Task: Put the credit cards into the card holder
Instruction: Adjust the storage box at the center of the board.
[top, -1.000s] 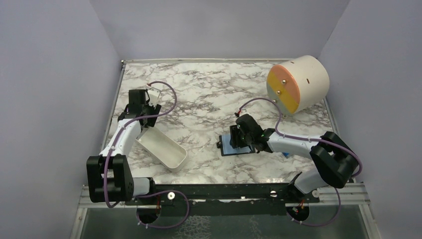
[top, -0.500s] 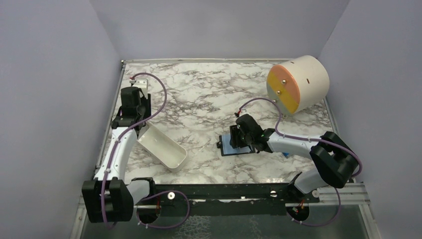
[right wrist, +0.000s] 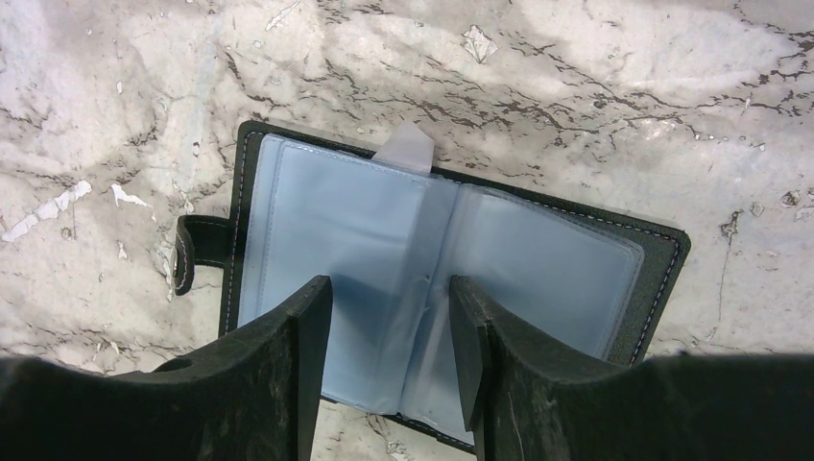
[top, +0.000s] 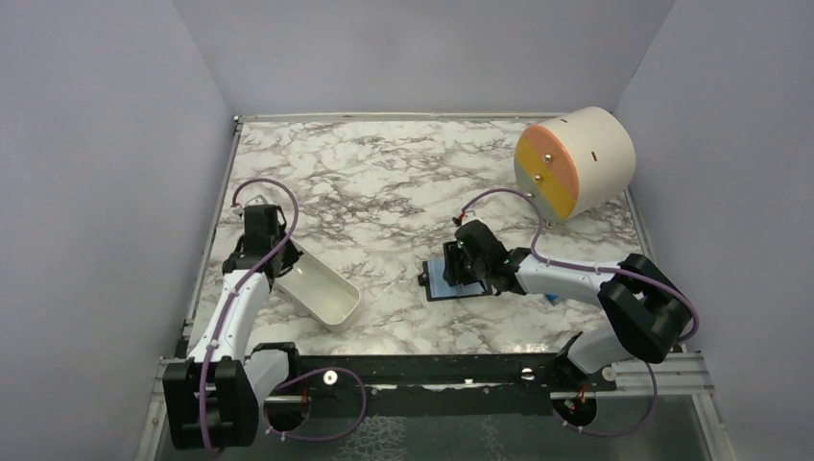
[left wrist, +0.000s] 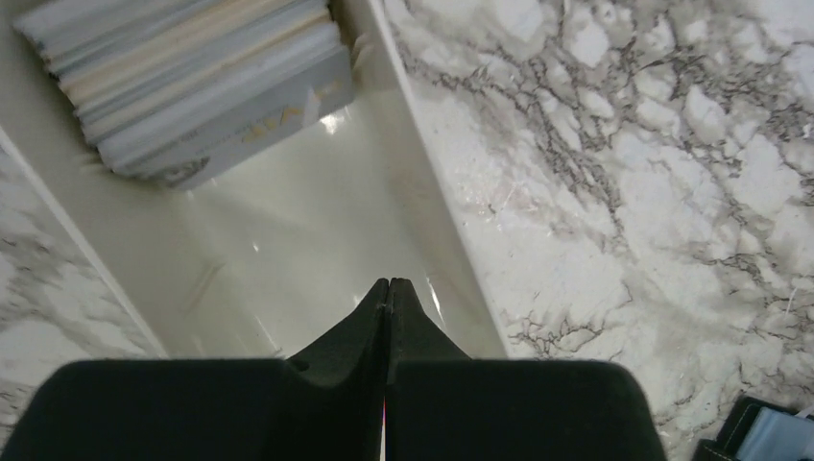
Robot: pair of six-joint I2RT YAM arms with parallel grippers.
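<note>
The credit cards (left wrist: 192, 86) stand as a pale, grey-edged stack at one end of the white tray (left wrist: 288, 240), which also shows from above (top: 322, 293). My left gripper (left wrist: 389, 284) hovers over the tray's bare floor, short of the stack; it is shut and nothing shows between its tips. From above, the left gripper (top: 270, 257) covers the tray's far end. The card holder (right wrist: 336, 221) lies open on the marble, light blue inside; it shows from above too (top: 444, 281). My right gripper (right wrist: 389, 288) is open, its fingers on either side of the middle fold.
A large cream cylinder (top: 576, 161) with an orange and yellow face lies at the back right. A small blue block (top: 554, 298) peeks out beside the right arm. Purple walls close in the marble table (top: 384, 182) on three sides. A corner of the card holder (left wrist: 768, 437) shows at the left wrist view's lower right.
The left arm drew back from the far left of the table to the tray, and its gripper closed on the way. The right arm and card holder stayed put.
</note>
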